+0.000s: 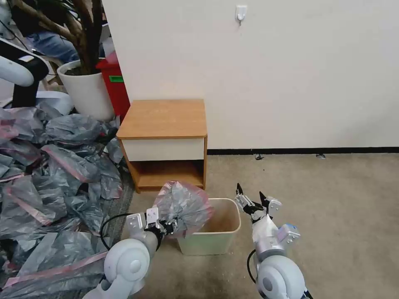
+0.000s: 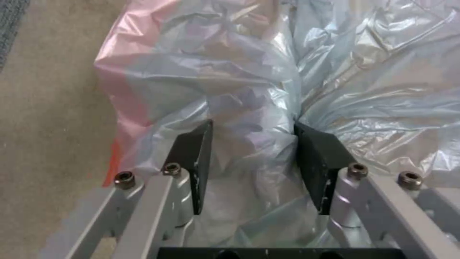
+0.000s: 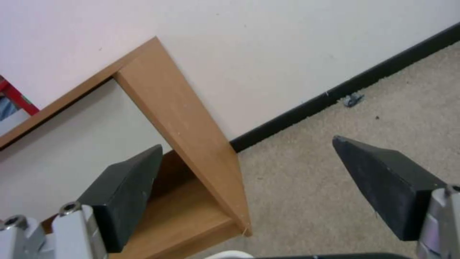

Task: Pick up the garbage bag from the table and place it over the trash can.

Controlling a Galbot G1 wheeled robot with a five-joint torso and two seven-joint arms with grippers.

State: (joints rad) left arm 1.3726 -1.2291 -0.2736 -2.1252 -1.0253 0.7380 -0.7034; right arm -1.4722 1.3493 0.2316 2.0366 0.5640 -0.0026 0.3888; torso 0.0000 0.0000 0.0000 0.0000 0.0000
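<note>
The garbage bag, crinkly grey with a pink rim, bulges above the left rim of the cream trash can on the floor. My left gripper holds it from the left, low beside the can. In the left wrist view the bag is bunched between the black fingers of that gripper. My right gripper stands open just right of the can, nothing between its fingers; its wrist view looks toward the table. The wooden table stands behind the can with a bare top.
A big heap of grey-and-pink bags covers the floor on the left. Behind it stand a white plant pot and a red box. The wall runs behind the table. Open carpet lies to the right.
</note>
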